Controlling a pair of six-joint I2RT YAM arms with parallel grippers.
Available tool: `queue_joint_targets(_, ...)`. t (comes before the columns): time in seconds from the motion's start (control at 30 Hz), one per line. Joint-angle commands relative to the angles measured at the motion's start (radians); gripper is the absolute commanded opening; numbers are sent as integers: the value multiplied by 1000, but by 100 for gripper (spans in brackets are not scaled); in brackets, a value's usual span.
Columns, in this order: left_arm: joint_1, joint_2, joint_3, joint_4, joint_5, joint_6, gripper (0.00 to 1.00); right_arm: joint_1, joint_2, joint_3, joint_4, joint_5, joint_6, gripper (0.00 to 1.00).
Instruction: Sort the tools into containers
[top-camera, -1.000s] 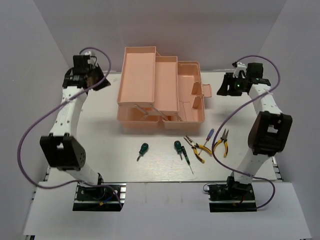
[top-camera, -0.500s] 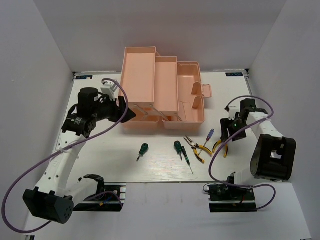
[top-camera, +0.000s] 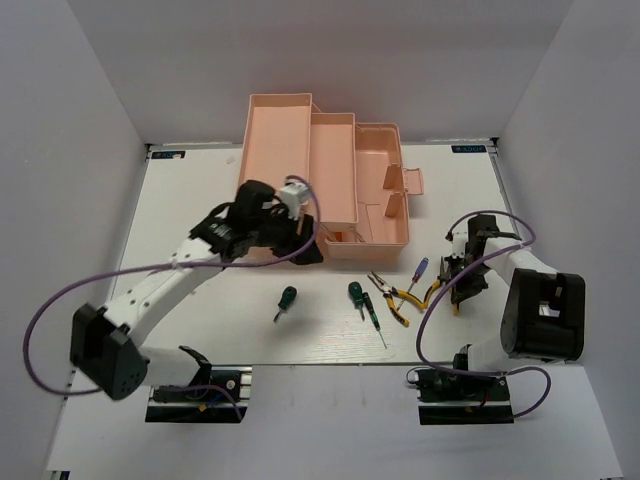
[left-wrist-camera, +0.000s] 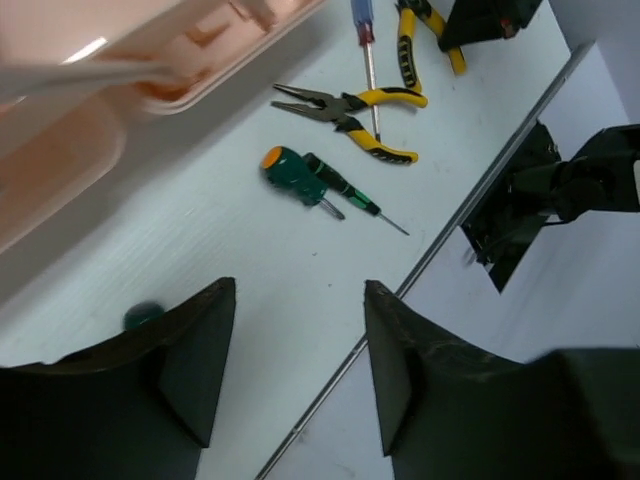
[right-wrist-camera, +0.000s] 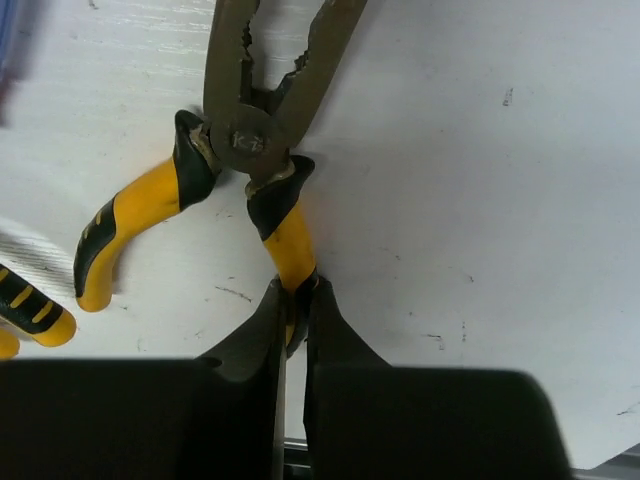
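The salmon-pink toolbox (top-camera: 330, 185) stands open at the back middle, its containers stepped out. In front of it lie a stubby green screwdriver (top-camera: 286, 298), a second stubby one (top-camera: 354, 292) beside a long thin green one (top-camera: 374, 318), yellow-and-black pliers (top-camera: 390, 296), a blue-handled screwdriver (top-camera: 418, 270) and a second pair of pliers (top-camera: 436, 291). My right gripper (right-wrist-camera: 296, 290) is shut on one yellow handle of those pliers (right-wrist-camera: 250, 140), which lie flat on the table. My left gripper (left-wrist-camera: 298, 300) hangs open and empty by the toolbox's front edge (left-wrist-camera: 100, 100), above the table.
The table's near edge (left-wrist-camera: 440, 245) runs diagonally just past the tools in the left wrist view. The other pliers' handles (right-wrist-camera: 30, 310) lie close to the left of my right gripper. Grey walls close off the sides and back.
My right arm came down from the back right and shut on the pliers' handle. The left arm swung from the far left to the toolbox's front, and its jaws opened.
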Motion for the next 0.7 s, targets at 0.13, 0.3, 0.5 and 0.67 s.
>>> queue_joint_targets(0.13,-261,248,169,120,-85,-115,59,-14,-221,121,-44,-1,-93,0)
queue_joint_targets(0.3,-335,398,144,270,-25,-161,81,1,-234,319,-37,-167,-155,0)
queue_joint_targets(0.5,-401,552,287,223,-48,-120,81,111,-18,552,15,-230,-81,0)
queue_joint_targets(0.67,-433,613,328,233,-89,-120,82,237,150,724,29,-179,-49,0)
